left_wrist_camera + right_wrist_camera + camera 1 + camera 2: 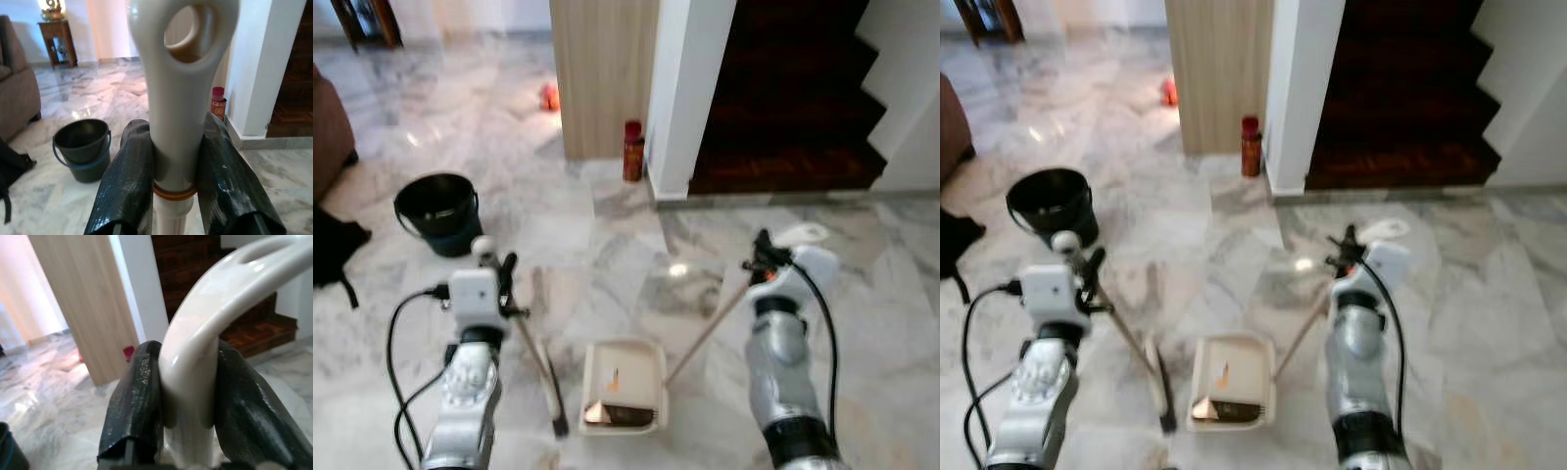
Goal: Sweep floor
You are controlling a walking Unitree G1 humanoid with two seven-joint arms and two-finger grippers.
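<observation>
Grey-veined marble floor before a dark stairway. Left gripper clamps the broom handle, right gripper pinches the dustpan handle; the dustpan lies just beside the broom head. Tilting it could spill the scraps.

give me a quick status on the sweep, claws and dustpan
Left claw shut on broom handle. Right claw shut on dustpan handle. Dustpan on floor, debris inside. Black bucket ahead left, off the path.

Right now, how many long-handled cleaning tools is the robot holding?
2. The broom is gripped at its handle by the left gripper, head on the floor beside the dustpan. The dustpan's long handle is in the right gripper.
</observation>
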